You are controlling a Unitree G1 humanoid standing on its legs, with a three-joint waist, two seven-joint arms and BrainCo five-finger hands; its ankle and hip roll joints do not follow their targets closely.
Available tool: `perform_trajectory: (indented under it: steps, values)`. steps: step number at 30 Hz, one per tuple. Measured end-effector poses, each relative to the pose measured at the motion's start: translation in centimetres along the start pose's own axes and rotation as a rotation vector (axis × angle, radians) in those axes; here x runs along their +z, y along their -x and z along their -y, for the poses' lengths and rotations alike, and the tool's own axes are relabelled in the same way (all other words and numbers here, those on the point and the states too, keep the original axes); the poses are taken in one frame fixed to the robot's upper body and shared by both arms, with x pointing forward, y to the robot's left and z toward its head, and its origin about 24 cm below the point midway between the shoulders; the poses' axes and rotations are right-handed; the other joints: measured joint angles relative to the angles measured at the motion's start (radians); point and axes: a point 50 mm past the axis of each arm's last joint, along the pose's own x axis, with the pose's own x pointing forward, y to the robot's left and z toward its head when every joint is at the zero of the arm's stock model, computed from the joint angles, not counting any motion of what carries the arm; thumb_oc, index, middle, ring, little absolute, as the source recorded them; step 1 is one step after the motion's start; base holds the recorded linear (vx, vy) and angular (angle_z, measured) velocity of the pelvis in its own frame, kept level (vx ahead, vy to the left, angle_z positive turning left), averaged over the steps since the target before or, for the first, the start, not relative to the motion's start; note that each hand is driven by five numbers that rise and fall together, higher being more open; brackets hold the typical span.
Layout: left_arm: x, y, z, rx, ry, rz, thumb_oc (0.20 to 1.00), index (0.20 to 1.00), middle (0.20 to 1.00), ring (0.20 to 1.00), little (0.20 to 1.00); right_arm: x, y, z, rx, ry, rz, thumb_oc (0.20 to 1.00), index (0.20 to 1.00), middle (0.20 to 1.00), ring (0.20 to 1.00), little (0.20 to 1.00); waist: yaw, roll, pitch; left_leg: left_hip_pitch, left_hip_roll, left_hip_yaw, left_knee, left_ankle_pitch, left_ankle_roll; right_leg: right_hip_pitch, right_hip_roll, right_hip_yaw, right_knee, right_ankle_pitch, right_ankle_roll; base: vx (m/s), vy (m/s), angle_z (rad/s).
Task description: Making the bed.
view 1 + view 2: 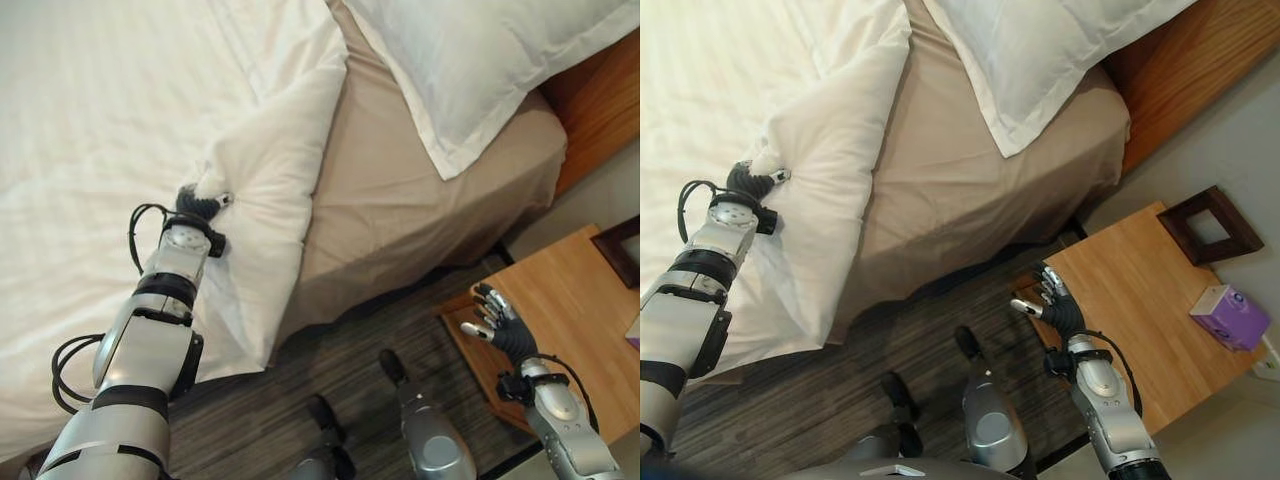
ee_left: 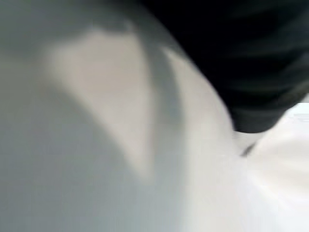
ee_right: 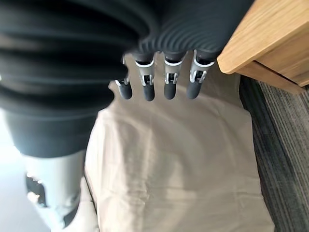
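Left robot hand (image 1: pixel 200 203) reaches onto the bed, its fingers closing on a bunched fold of the white quilted duvet (image 1: pixel 262 180). The duvet lies folded back over the beige fitted sheet (image 1: pixel 400 200), near a white pillow (image 1: pixel 480 60). Right robot hand (image 1: pixel 1052 300) hangs free with fingers spread, over the light wooden bedside table (image 1: pixel 1150 300).

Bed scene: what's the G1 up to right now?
It is mid bed-making. The left robot hand sits at a bunched peak of the white quilted duvet, its fingers closing on the cloth. The duvet's corner is folded back, leaving the beige fitted sheet bare below the white pillow. The right robot hand hangs idle with straight fingers beside the light wooden nightstand, holding nothing.
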Motion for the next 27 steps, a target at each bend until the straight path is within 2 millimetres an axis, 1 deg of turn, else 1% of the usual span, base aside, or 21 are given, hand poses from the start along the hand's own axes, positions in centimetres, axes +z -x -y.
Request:
perform_trajectory:
  steps: [1,2,4,5,6,7,8,9,10,12,14,15,17,20,21,24,25,27]
  values:
    - [0.5,0.0,0.4,-0.011,-0.001,0.023,0.200,0.200,0.200,0.200,0.200,0.1,-0.1,0.0,0.002,0.002,0.004,1.000,1.000,1.000,1.000,1.000,0.001,0.000,0.000,0.000,0.000,-0.002,0.000,0.000,0.000,0.002,0.000,-0.002,0.000,0.000,0.000,0.02,0.003,0.08]
    - [1.7,0.2,1.2,-0.040,-0.008,0.075,0.200,0.200,0.200,0.200,0.200,0.4,-0.3,0.0,0.005,0.004,0.015,1.000,1.000,1.000,1.000,1.000,0.001,0.000,0.000,0.001,-0.002,-0.005,0.000,0.001,0.001,0.005,-0.002,-0.006,0.000,0.000,0.000,0.02,0.008,0.08]
    - [2.9,0.4,2.3,-0.068,0.017,0.122,0.200,0.200,0.200,0.200,0.200,0.6,-0.5,0.0,0.006,0.005,0.024,1.000,1.000,1.000,1.000,1.000,0.005,0.000,0.000,0.003,-0.004,-0.008,0.000,0.002,0.003,0.009,-0.005,-0.009,0.000,0.000,0.000,0.02,0.011,0.07]
    - [4.1,0.8,3.1,-0.092,0.030,0.173,0.200,0.200,0.200,0.200,0.200,0.6,-0.5,0.0,0.005,0.006,0.023,1.000,1.000,1.000,1.000,1.000,0.013,0.000,0.000,0.004,-0.005,-0.009,0.000,0.003,0.004,0.011,-0.006,-0.011,0.000,0.000,0.000,0.03,0.003,0.10]
    - [6.5,1.6,4.9,-0.154,0.043,0.283,0.200,0.200,0.200,0.200,0.200,0.6,-0.6,0.0,0.009,0.007,0.025,1.000,1.000,1.000,1.000,1.000,0.026,0.000,0.000,0.013,-0.007,-0.013,0.000,0.004,0.005,0.023,-0.008,-0.016,0.000,0.000,0.001,0.02,-0.002,0.10]
    - [7.3,2.1,5.7,-0.186,0.048,0.320,0.200,0.200,0.200,0.200,0.200,0.7,-0.7,-0.1,0.012,0.007,0.029,1.000,1.000,1.000,1.000,1.000,0.026,0.000,0.000,0.018,-0.008,-0.015,0.000,0.004,0.005,0.029,-0.010,-0.019,0.000,-0.002,0.002,0.05,0.010,0.16]
    - [9.0,3.2,7.2,-0.252,0.083,0.398,0.200,0.200,0.200,0.200,0.200,0.8,-0.8,0.0,0.010,0.009,0.032,1.000,1.000,1.000,1.000,1.000,0.026,0.001,-0.001,0.025,-0.012,-0.028,0.000,0.004,0.005,0.042,-0.014,-0.029,0.000,-0.006,0.007,0.01,0.002,0.16]
    - [9.9,3.9,8.0,-0.291,0.088,0.449,0.200,0.200,0.200,0.200,0.200,0.8,-0.8,0.0,0.010,0.009,0.033,1.000,1.000,1.000,1.000,1.000,0.025,0.002,-0.001,0.027,-0.013,-0.032,0.000,0.004,0.005,0.045,-0.016,-0.034,0.000,-0.007,0.008,0.02,0.009,0.21]
    - [11.1,5.2,9.5,-0.350,0.102,0.514,0.200,0.200,0.200,0.200,0.200,0.9,-0.9,0.0,0.008,0.010,0.033,1.000,1.000,1.000,1.000,1.000,0.024,0.002,-0.001,0.034,-0.015,-0.038,0.000,0.004,0.006,0.056,-0.019,-0.041,0.000,-0.008,0.010,0.00,0.008,0.14]
    - [11.7,6.2,10.4,-0.397,0.107,0.556,0.200,0.200,0.200,0.200,0.200,0.9,-0.9,0.0,0.007,0.011,0.033,1.000,1.000,1.000,1.000,1.000,0.025,0.003,-0.002,0.039,-0.016,-0.040,0.000,0.004,0.006,0.060,-0.022,-0.042,0.000,-0.010,0.012,0.00,0.009,0.05]
    - [11.6,6.8,10.9,-0.444,0.135,0.562,0.200,0.200,0.200,0.200,0.200,0.8,-0.8,0.2,-0.001,0.012,0.028,1.000,1.000,1.000,1.000,1.000,0.024,0.006,-0.003,0.039,-0.017,-0.044,0.000,0.004,0.006,0.061,-0.025,-0.042,0.000,-0.014,0.018,0.00,0.000,0.00]
    - [11.4,6.7,11.0,-0.448,0.133,0.556,0.200,0.200,0.200,0.200,0.200,0.8,-0.8,0.2,-0.001,0.012,0.026,1.000,1.000,1.000,1.000,1.000,0.024,0.006,-0.003,0.039,-0.017,-0.045,0.000,0.004,0.006,0.061,-0.026,-0.042,0.000,-0.015,0.019,0.00,0.000,0.00]
    - [10.5,7.4,11.6,-0.492,0.169,0.539,0.200,0.200,0.200,0.200,0.200,0.5,-0.5,0.6,-0.018,0.014,0.010,1.000,1.000,1.000,1.000,1.000,0.025,0.014,-0.008,0.039,-0.021,-0.050,0.000,0.006,0.009,0.063,-0.029,-0.046,0.000,-0.014,0.019,-0.01,0.017,0.06]
    - [9.3,8.2,12.4,-0.539,0.172,0.523,0.200,0.200,0.200,0.200,0.200,0.1,-0.2,0.8,-0.024,0.046,-0.008,1.000,1.000,1.000,1.000,1.000,0.025,0.017,-0.008,0.041,-0.028,-0.056,0.000,0.007,0.011,0.069,-0.034,-0.051,0.000,-0.013,0.017,-0.03,0.014,0.07]
    - [8.6,8.6,12.8,-0.561,0.178,0.512,1.000,1.000,1.000,1.000,1.000,0.1,-0.2,0.8,-0.023,0.049,-0.008,1.000,1.000,1.000,1.000,1.000,0.026,0.018,-0.008,0.043,-0.031,-0.058,0.000,0.008,0.012,0.072,-0.036,-0.052,0.000,-0.013,0.017,-0.04,0.013,0.03]
    - [7.2,9.3,13.4,-0.608,0.218,0.480,1.000,1.000,1.000,1.000,1.000,0.1,-0.2,0.7,-0.021,0.051,-0.010,1.000,1.000,1.000,1.000,1.000,0.029,0.019,-0.008,0.048,-0.032,-0.058,0.000,0.008,0.012,0.076,-0.037,-0.052,0.000,-0.014,0.018,0.00,0.000,0.00]
    - [6.6,9.8,13.9,-0.648,0.215,0.465,1.000,1.000,1.000,1.000,1.000,0.1,-0.2,0.7,-0.020,0.057,-0.012,1.000,1.000,1.000,1.000,1.000,0.034,0.019,-0.008,0.048,-0.032,-0.060,0.000,0.008,0.012,0.077,-0.037,-0.054,0.000,-0.014,0.018,0.00,0.000,0.00]
    - [6.3,10.3,14.3,-0.690,0.209,0.468,1.000,1.000,1.000,1.000,1.000,0.0,-0.2,0.7,-0.017,0.069,-0.019,1.000,1.000,1.000,1.000,1.000,0.045,0.020,-0.007,0.049,-0.033,-0.061,0.000,0.009,0.013,0.079,-0.038,-0.055,0.000,-0.013,0.017,0.00,0.000,0.00]
